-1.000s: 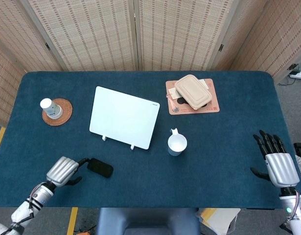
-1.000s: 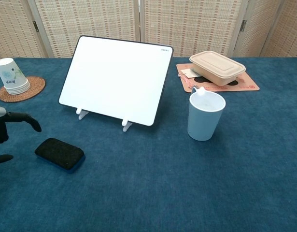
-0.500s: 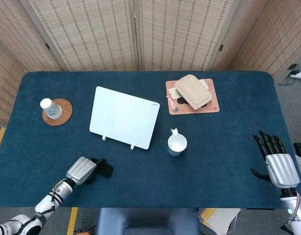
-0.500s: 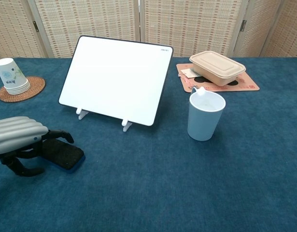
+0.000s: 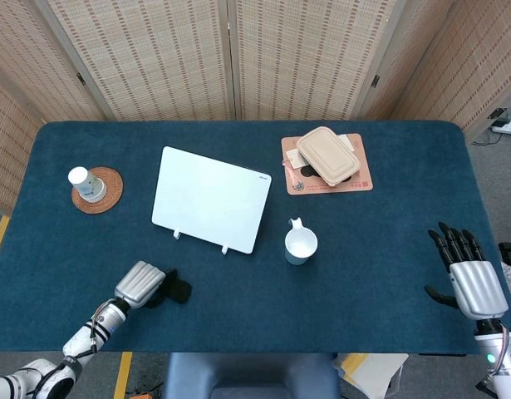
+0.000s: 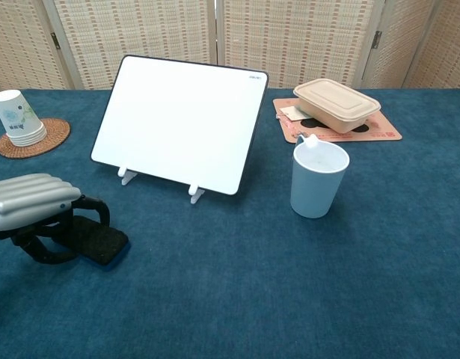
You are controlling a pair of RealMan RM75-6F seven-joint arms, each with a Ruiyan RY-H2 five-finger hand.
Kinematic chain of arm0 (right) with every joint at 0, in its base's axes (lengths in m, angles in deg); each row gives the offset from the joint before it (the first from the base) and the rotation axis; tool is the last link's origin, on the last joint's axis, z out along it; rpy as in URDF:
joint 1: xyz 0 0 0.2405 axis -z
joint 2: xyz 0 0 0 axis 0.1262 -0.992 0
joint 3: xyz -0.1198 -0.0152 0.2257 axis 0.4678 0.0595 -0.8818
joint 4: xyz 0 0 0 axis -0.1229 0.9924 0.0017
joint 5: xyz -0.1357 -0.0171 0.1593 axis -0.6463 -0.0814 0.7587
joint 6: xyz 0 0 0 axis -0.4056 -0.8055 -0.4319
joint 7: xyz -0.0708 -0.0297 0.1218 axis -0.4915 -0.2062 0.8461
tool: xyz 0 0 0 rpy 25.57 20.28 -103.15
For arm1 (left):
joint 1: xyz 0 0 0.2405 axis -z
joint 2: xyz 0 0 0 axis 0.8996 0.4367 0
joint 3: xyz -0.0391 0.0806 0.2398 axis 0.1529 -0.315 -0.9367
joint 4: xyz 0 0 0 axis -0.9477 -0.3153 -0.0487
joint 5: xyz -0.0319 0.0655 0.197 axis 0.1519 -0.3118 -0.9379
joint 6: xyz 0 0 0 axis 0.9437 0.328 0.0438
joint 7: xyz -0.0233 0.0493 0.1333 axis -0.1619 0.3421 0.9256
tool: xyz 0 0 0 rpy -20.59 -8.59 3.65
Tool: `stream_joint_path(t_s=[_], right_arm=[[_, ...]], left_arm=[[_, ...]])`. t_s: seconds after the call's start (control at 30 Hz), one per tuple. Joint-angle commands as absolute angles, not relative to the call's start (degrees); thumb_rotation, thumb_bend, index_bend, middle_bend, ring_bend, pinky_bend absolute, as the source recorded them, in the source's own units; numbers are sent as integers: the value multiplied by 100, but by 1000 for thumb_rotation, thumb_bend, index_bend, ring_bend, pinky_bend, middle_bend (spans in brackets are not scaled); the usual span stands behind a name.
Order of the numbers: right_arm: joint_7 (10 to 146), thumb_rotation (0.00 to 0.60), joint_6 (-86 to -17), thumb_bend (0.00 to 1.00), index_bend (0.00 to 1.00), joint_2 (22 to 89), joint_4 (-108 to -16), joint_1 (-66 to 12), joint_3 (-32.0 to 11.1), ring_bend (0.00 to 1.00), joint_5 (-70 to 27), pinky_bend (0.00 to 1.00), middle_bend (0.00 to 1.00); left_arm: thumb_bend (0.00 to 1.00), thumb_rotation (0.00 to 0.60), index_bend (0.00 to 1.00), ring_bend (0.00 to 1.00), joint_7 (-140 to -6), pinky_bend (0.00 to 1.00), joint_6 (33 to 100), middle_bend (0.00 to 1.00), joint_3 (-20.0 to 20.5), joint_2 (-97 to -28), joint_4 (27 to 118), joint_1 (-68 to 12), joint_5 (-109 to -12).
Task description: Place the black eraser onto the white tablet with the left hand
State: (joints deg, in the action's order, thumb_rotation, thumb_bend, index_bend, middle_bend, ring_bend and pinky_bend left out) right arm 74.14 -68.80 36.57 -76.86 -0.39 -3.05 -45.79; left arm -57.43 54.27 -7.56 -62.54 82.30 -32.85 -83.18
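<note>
Silver-backed and curled downward, our left hand (image 6: 31,202) sits low at the near left of the blue table (image 5: 388,274), its dark fingers (image 6: 95,208) wrapped over the black eraser (image 6: 102,241). We see the eraser lying flat on the cloth under that hand, its right end poking out past the fingers; whether it is truly gripped or only covered we cannot tell from either view. From the head view, the same hand hides most of the eraser, with only a dark tip showing beside it.

Just beyond the hand, farther back and to the right, the white tablet (image 6: 181,123) leans tilted on two small white feet, apart from the eraser.

To the right of the tablet stands a pale blue cup (image 6: 318,179), upright, with a handle on its far side; from above, its inside looks white and we see nothing in it.

Behind the cup, a beige lidded food box (image 6: 336,105) rests on an orange mat (image 6: 379,133), lid closed, so its contents are hidden.

At the far left, a stack of paper cups (image 6: 16,118) stands on a woven coaster (image 6: 46,142).

Our right hand (image 5: 471,278) is at the table's right edge, well away from everything, fingers spread and holding nothing.
</note>
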Motion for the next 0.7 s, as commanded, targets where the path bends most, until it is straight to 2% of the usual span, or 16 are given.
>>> stream_joint_path(t_s=[0.03, 0.2, 0.4, 0.57, 0.7], right_arm=[[7417, 600, -6904, 196, 0, 3655, -7687, -31, -308, 0, -4581, 0, 0], [7420, 600, -6911, 196, 0, 3658, -7684, -30, -302, 0, -4595, 0, 0], [7389, 600, -6876, 196, 0, 3664, -7693, -48, -289, 0, -4602, 0, 0], [7398, 600, -6866, 196, 0, 3653, -7702, -47, -282, 0, -4597, 0, 0], [7459, 600, -6799, 196, 0, 3616, -7717, -66, -277, 0, -4566, 0, 0]], left_arm=[[352, 600, 400, 1000, -5827, 1000, 5449, 1000, -783, -6285, 8146, -3275, -8323], [353, 600, 431, 1000, -6005, 1000, 5608, 1000, -792, -6307, 8046, -3287, -8383], [352, 600, 450, 1000, -6105, 1000, 6272, 1000, -684, -6242, 8076, -3394, -8639], [352, 600, 452, 1000, -5811, 1000, 7081, 1000, -327, -6224, 8076, -3482, -8752], [352, 600, 455, 1000, -5726, 1000, 7802, 1000, 103, -6560, 7815, -3420, -8892]])
